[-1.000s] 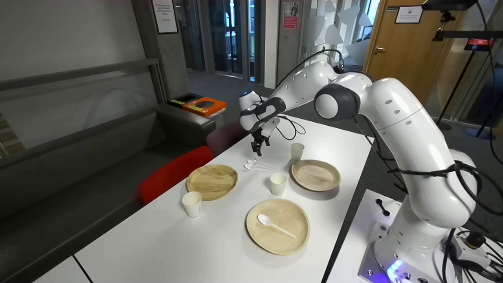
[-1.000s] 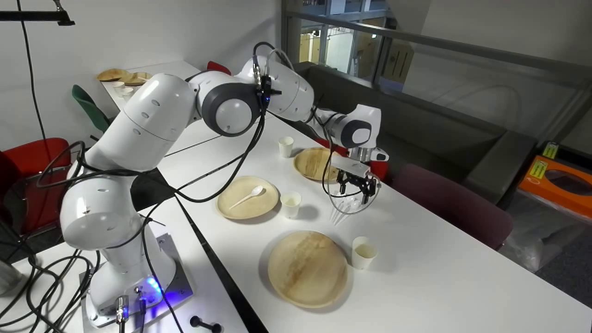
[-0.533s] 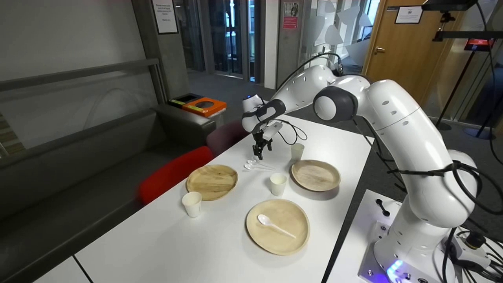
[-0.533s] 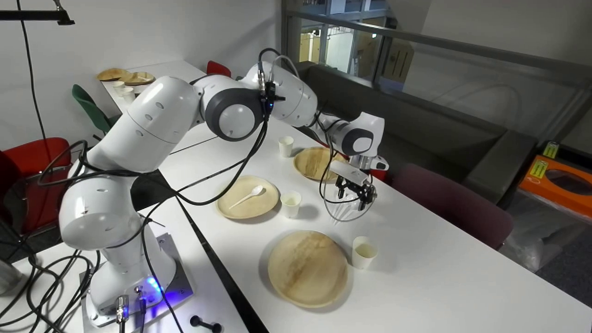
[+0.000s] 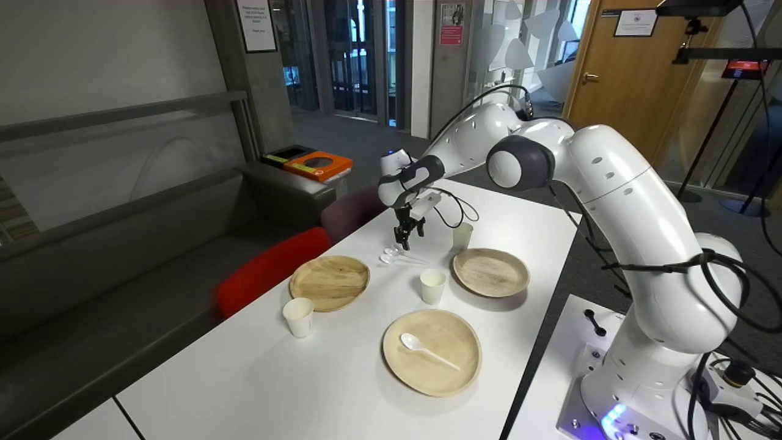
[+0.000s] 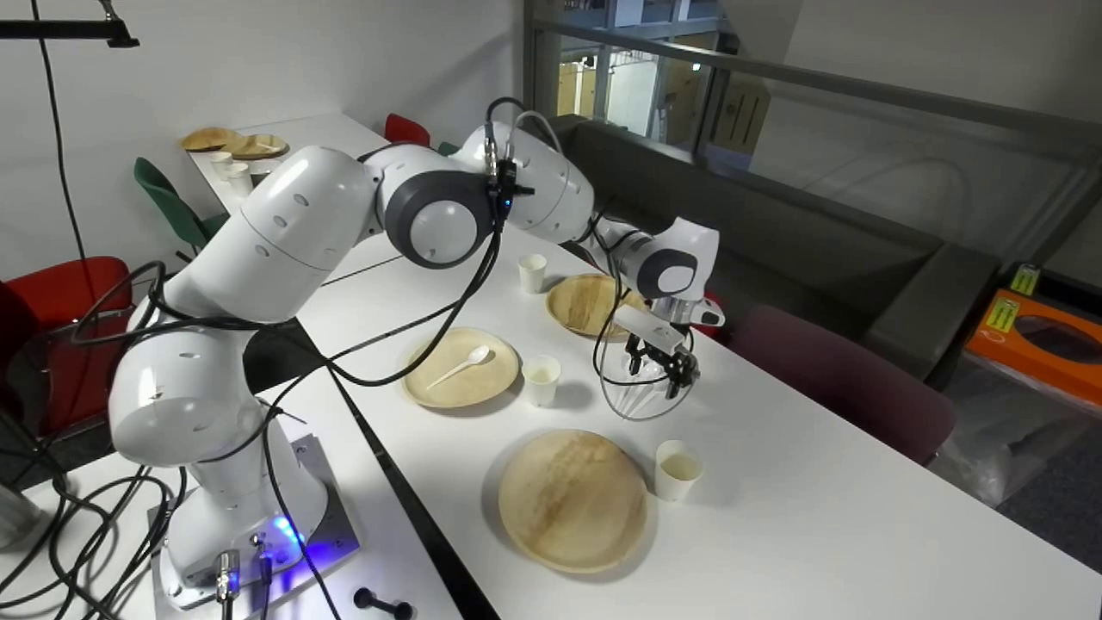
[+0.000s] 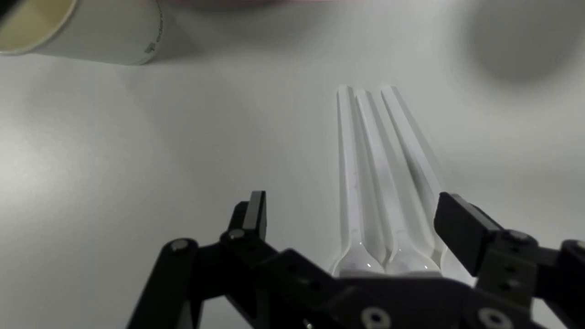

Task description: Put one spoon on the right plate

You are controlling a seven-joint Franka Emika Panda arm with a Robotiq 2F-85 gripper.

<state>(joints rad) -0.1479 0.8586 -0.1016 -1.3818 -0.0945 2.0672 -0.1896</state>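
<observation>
Three white plastic spoons [image 7: 351,183] lie side by side on the table in the wrist view, their bowls partly hidden by the gripper body. My gripper [image 7: 354,208] is open above them. Two spoons lie between its fingers [image 7: 254,217] in this view; the third passes behind the finger at right. In both exterior views the gripper [image 5: 412,239] hangs low by the spoons [image 5: 400,259], pointing down. The right plate [image 5: 490,273], round and tan with a raised rim, has nothing on it, as seen in both exterior views [image 6: 572,504].
A pale flat plate [image 5: 427,376] holds another white spoon [image 5: 421,348]. A wooden plate [image 5: 330,283] lies near the red chair. White cups stand around: one cup [image 5: 433,287] close to the spoons, one cup [image 5: 462,236] beside the right plate, one cup [image 5: 299,316] by the wooden plate.
The gripper has come down toward the table and the spoons, most of it in the earlier half second. Its jaws stay open, and the spoons, plates and cups have not moved.
</observation>
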